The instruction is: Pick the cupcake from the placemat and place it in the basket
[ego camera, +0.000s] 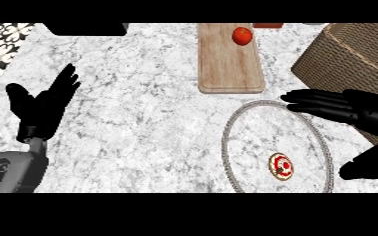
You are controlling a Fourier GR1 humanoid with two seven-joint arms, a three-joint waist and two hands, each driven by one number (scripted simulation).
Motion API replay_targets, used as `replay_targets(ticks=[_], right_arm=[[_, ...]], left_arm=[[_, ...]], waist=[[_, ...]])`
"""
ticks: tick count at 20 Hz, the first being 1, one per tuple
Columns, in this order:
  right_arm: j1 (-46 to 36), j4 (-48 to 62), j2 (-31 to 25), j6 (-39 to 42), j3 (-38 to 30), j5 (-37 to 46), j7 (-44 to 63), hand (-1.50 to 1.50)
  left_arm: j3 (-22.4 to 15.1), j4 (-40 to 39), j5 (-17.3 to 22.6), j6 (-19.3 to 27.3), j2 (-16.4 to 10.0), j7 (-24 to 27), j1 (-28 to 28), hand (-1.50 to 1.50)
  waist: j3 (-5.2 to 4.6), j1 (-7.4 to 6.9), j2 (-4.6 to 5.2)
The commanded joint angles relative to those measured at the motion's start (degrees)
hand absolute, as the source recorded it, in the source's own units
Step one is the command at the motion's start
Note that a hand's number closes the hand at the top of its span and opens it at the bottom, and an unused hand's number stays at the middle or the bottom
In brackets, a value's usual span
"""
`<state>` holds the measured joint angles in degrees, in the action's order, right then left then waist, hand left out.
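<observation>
The cupcake [281, 166], small and round with red and white topping, sits in the lower right part of a round placemat [230, 130] with a grey braided rim. The woven tan basket [341, 60] stands at the right edge, beyond the placemat. My right hand [332, 106] hovers open over the placemat's upper right rim, fingers pointing left, its thumb [360, 167] showing lower down to the right of the cupcake. It holds nothing. My left hand [43, 105] rests open at the left edge, fingers up.
A wooden cutting board [229, 65] lies behind the placemat with a red tomato [243, 36] near its far end. A dark object [85, 28] sits at the counter's back left, and a red item [268, 25] at the back edge.
</observation>
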<state>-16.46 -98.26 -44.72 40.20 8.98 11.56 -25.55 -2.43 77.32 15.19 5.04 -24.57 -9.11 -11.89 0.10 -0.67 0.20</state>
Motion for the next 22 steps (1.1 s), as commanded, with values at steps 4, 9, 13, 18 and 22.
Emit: replay_targets(ticks=[4,9,13,18,22], right_arm=[[3.6,3.0,7.5,-1.7,6.0,2.6,-6.0,-1.5],[1.1,12.5,9.2,-7.2,11.3,16.0,-11.1,-1.5],[-0.2,13.1,8.4,-6.8,12.9,19.5,-12.0,-1.5],[3.3,14.5,8.0,-10.3,13.1,23.9,-15.7,-1.5],[1.4,16.6,8.5,-8.7,10.8,23.7,-17.5,-1.5]], left_arm=[[1.8,-1.3,-0.7,-0.8,0.0,-1.3,-3.0,0.0],[1.5,2.4,-1.9,-1.0,1.6,-2.5,0.7,0.0],[2.7,-1.0,-3.8,-0.6,2.8,0.0,-1.0,0.0],[2.3,6.8,-4.4,-0.5,3.9,-4.2,4.5,0.0],[4.9,1.7,-5.4,-1.7,4.2,-1.8,0.6,0.0]], waist=[[-0.08,0.64,-0.11],[-0.06,0.16,-0.12],[-0.09,0.46,-0.1],[-0.08,0.4,-0.24],[-0.1,0.61,-0.2]])
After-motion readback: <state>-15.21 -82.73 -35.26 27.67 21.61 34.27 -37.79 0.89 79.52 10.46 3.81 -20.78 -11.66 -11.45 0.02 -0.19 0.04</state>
